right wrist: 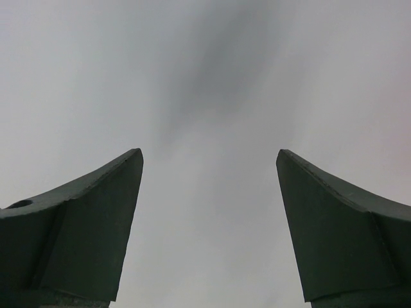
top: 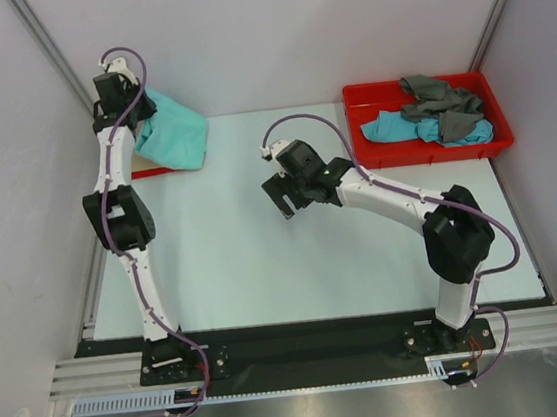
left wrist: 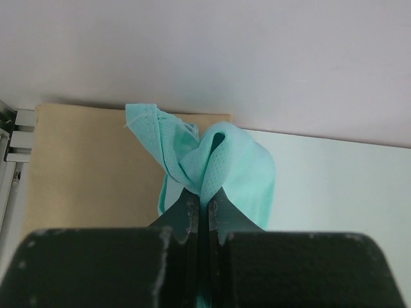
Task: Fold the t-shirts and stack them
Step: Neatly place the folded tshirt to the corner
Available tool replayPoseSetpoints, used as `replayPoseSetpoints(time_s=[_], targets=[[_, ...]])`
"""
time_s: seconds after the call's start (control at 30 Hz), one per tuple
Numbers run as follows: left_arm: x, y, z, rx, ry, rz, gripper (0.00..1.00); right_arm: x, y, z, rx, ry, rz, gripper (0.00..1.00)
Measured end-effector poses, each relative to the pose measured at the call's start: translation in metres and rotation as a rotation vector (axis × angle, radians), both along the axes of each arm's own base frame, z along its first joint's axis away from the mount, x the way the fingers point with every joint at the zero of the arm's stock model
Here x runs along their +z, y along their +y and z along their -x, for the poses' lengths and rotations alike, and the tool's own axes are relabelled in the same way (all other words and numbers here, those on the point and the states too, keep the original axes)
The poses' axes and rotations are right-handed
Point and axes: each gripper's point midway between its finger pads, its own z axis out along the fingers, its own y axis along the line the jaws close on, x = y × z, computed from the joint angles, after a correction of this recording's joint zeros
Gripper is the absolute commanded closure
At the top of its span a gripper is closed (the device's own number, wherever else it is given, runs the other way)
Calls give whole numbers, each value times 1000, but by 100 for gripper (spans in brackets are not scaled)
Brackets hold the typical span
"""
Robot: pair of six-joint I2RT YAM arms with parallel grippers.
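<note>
Clamps soft mint-green cloth t-shirt (top: 174, 130) in left gripper (left wrist: 204, 212) at ten o'clock, with right gripper (right wrist: 209, 224) spread empty and crumpled grey shirt (top: 437, 98), turquoise-blue shirt (top: 390, 127) at two o'clock unfolded.

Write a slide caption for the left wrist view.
Left gripper shut on a bunched fold of the mint-green t-shirt, with a flat beige panel lying behind it.
</note>
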Motion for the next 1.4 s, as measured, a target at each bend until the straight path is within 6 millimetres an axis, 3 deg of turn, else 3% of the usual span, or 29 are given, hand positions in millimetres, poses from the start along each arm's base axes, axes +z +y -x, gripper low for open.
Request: replayPoseSetpoints(time_s=[0.13,0.33,0.53,0.77,0.93,1.17,1.23,1.3,1.4], targets=[[-8,12,-4,14,-4,22,100,-7,8,-6,4,20,13,10],[-19,51,-11,67,-36,58,100,-14,21,-17,14,38,15,10],[-45,85,-17,117,-44,93,100,-21,32,-27,20,59,20,9],[-77,96,-26,133,-46,131,100,-32,32,-33,18,92,13,7],[-85,100,-29,152,-51,139,98,-39,22,-38,-11,129,6,7],[-86,117,-28,239,-51,105,85,-40,11,-46,-51,161,-31,7],[-87,121,-28,256,-50,96,71,-40,9,-49,-60,168,-42,7],[-87,125,-27,269,-50,84,33,-40,7,-50,-68,176,-52,7],[-89,128,-26,293,-46,81,28,-41,6,-49,-72,186,-58,7]])
